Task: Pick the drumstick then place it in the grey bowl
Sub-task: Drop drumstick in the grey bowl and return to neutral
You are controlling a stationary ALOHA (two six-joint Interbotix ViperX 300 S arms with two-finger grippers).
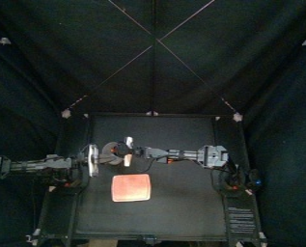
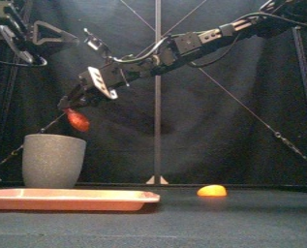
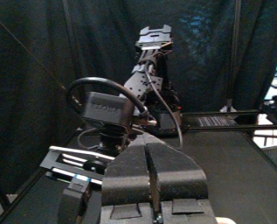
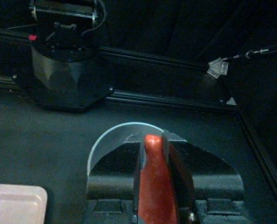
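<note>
Left of centre in the front view, pinching the red-brown drumstick (image 2: 78,121) in the right claw (image 2: 76,116), jaws closed down to the toy's width and touching nothing else. Reaching in from the upper right of that frame. Hanging the toy just above the rim of the grey bowl (image 2: 52,161), over the right part of the mouth, not yet inside and, as far as that view tells, not touching the rim.

Resting the left claw (image 3: 150,150) at the left of the table in the top view. Keeping its jaws pressed fully together on nothing, as seen in the left wrist view.

Showing, in the right wrist view, the drumstick (image 4: 157,171) running up the middle of the frame between the two jaws and ending against the pale curve of the bowl's rim (image 4: 117,133). Leaving the gap between toy and bowl impossible to judge there. Catching in that same view a corner of the pink tray (image 4: 12,201) at lower left.

Revealing only in the front view a small orange toy (image 2: 211,191) lying on the table (image 2: 246,218) at lower right, well apart from bowl and claw. Placing, from the top view, the tray (image 1: 129,188) nearer the bottom of the frame than the bowl, near the table's middle.
</note>
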